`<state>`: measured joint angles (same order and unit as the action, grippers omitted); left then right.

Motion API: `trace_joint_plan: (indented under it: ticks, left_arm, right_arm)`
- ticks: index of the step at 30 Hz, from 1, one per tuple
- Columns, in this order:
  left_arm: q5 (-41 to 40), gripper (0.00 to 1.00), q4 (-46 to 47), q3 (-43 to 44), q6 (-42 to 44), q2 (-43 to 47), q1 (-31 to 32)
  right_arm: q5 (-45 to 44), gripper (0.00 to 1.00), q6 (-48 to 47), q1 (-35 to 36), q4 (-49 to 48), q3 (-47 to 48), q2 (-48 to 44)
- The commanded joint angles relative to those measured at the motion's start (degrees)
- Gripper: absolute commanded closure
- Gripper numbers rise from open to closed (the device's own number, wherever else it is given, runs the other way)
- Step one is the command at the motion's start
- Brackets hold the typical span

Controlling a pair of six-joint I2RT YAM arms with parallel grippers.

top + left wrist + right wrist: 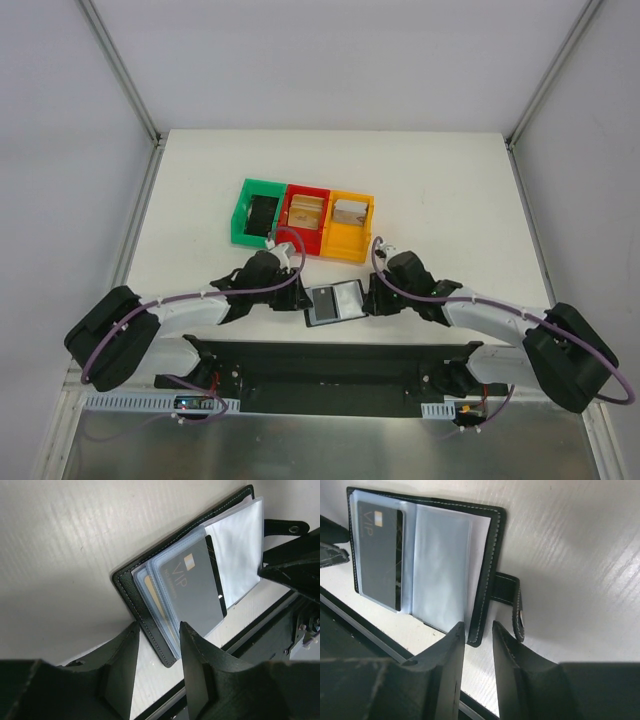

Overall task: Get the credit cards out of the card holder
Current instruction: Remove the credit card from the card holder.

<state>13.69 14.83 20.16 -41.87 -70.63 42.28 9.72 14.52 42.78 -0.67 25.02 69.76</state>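
The card holder (335, 302) is lying open on the white counter (450, 190), between the two pincers and in front of a green bin (240, 225), a red bin (308, 189) and an orange bin (345, 246), all of plastic. Its cover is black and leather-like with pale stitching, and a short strap (504, 587) with a metal snap is sticking out at one side. Inside, glossy clear sleeves are fanning out. One is holding a flat grey credit card (192, 587) marked VIP, with a small gold chip.

The left pincer (157, 630) is standing with its matte black fingers apart, the holder's corner lying between them. The right pincer (477, 626) is parted by a narrower gap at the stitched edge, gripping nothing.
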Motion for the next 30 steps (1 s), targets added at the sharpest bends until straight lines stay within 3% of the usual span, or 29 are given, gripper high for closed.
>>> trace_joint_plan:
  ticks: [1, 8, 11, 17, 20, 23, 30]
  left_arm:
    - [1.16, 0.64, 2.31, 4.7, 3.19, -4.68, -0.27]
    - [1.25, 0.65, 1.78, 7.26, 4.42, -7.59, -0.36]
    - [0.2, 0.6, -0.06, 6.65, 4.69, -4.97, -0.45]
    - [-1.56, 0.52, -4.98, 5.42, 6.27, 3.9, -0.36]
    - [0.18, 0.54, -3.07, 4.45, 4.26, 7.87, -0.36]
    - [5.19, 0.6, 6.66, 1.64, -0.13, 8.58, -0.27]
    - [8.46, 0.75, 16.63, 0.49, -4.27, -0.37, 0.26]
  right_arm:
    - [-0.75, 0.69, 1.56, 0.37, -0.74, -3.12, -3.39]
    - [-3.64, 0.66, 1.12, 0.28, 7.06, -3.22, -11.73]
    - [-6.19, 0.59, -0.19, 0.11, 13.21, 0.19, -16.48]
    - [-5.77, 0.58, -3.8, 0.19, 20.53, 9.43, -21.41]
    - [-0.68, 0.58, -2.67, 0.19, 13.36, 9.18, -21.07]
    - [3.8, 0.57, 1.37, 0.19, 2.81, 6.63, -17.92]
    - [8.56, 0.63, 6.3, -0.86, -8.72, 4.7, -6.22]
